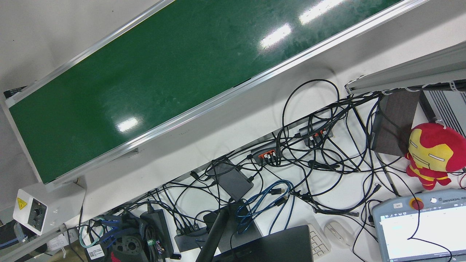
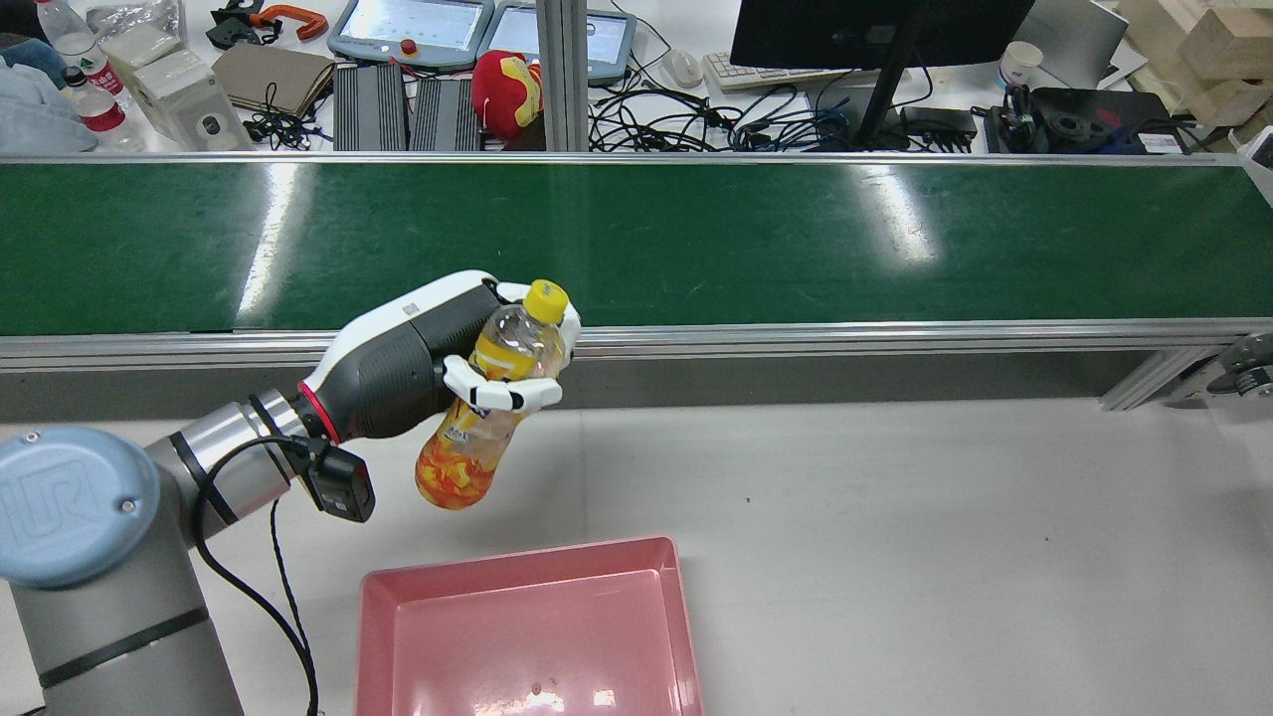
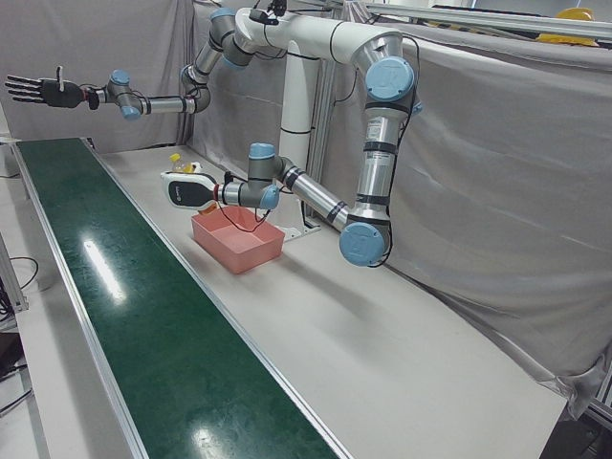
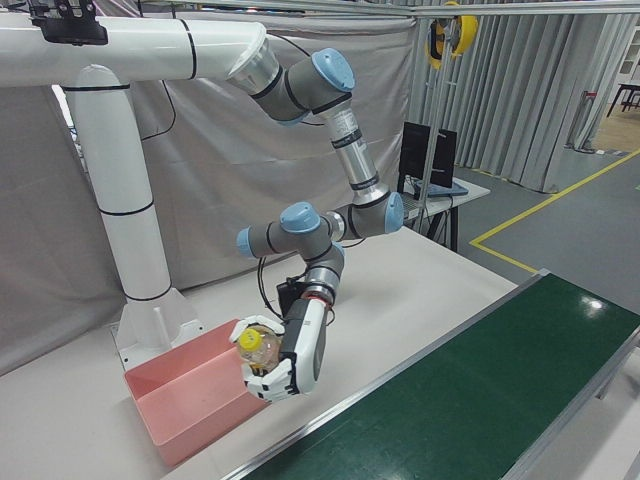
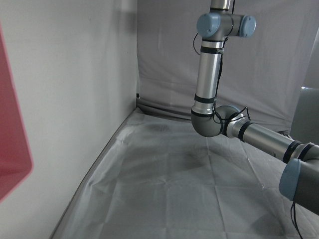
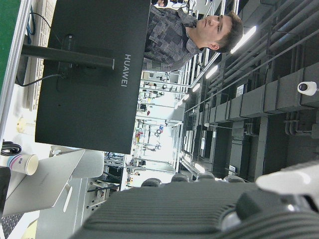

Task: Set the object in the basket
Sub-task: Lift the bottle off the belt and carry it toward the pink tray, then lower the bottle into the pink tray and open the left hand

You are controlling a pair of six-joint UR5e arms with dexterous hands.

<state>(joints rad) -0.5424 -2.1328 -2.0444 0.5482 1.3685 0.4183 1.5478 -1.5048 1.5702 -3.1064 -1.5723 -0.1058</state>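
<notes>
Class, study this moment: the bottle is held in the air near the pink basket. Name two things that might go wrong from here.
1. The bottle hangs tilted beyond the basket's far rim, so releasing now would likely miss.
2. The left hand's fingers wrap only its upper half; the heavier bottom might swing or slip.

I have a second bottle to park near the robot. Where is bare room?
Bare white table lies right of the pink basket, up to the conveyor. Left of it, the left hand and bottle crowd.
</notes>
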